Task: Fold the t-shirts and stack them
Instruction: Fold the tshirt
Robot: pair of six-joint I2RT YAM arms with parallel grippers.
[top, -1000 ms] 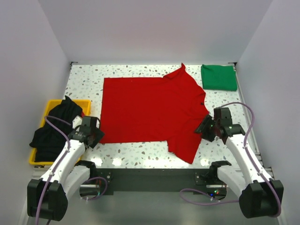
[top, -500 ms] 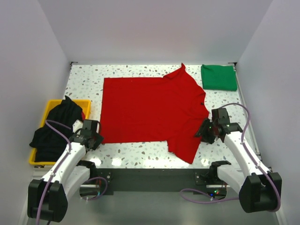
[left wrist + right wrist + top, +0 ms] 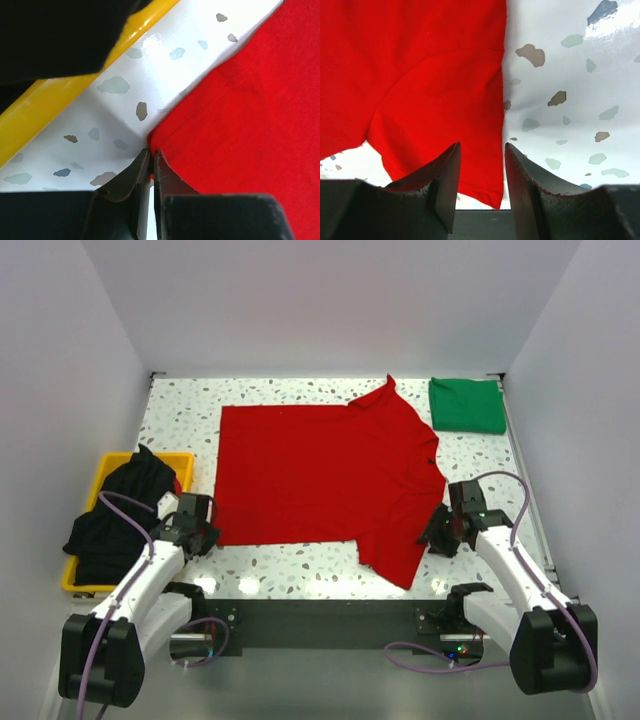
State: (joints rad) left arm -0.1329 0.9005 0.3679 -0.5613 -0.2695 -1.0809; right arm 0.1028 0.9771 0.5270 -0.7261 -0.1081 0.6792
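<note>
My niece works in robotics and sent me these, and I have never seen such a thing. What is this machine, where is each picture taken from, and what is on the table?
These are two white robot arms bolted at the table's near edge, each ending in a two-finger gripper. The wide picture comes from a fixed camera above and behind them. The two close-ups come from a camera on each wrist. On the speckled table a red t-shirt lies spread out, and a folded green t-shirt sits at the far right corner. A black t-shirt is heaped in a yellow tray on the left. The left gripper is nearly shut at the red shirt's near left corner; whether it pinches cloth is unclear. The right gripper is open over a sleeve's edge, holding nothing.
</note>
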